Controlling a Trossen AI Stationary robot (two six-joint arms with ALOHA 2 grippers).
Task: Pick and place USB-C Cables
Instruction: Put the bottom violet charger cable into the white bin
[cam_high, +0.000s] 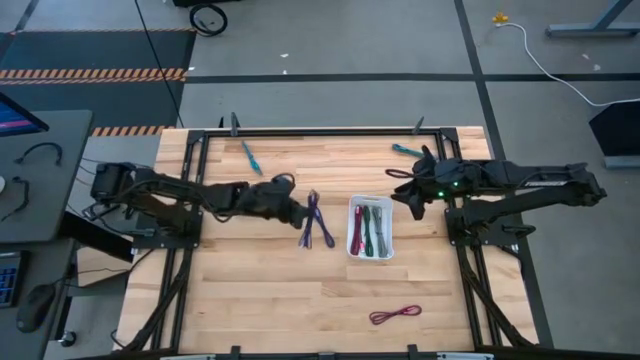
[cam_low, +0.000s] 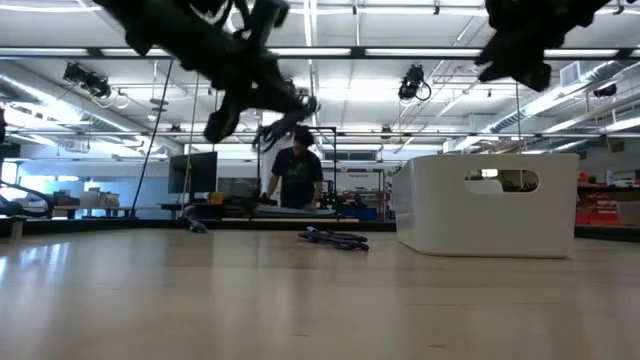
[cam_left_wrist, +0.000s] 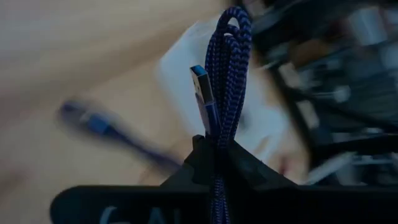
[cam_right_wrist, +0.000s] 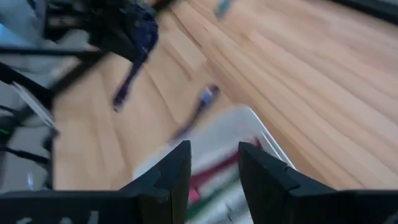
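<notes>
Purple cable pinched in left jaws; carry over white tray, release low. Right jaws spread, moving.

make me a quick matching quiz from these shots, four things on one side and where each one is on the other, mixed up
Things:
1. purple cable bundle
2. maroon cable
3. teal cable
4. white tray

Places:
A. lying alone on the table near its front edge, in front of the tray
B. clamped in the left gripper
C. on the table near its far edge, on the left arm's side
D. mid-table, below the open right gripper, with red and green cables inside

Pairs: 1-B, 2-A, 3-C, 4-D
</notes>
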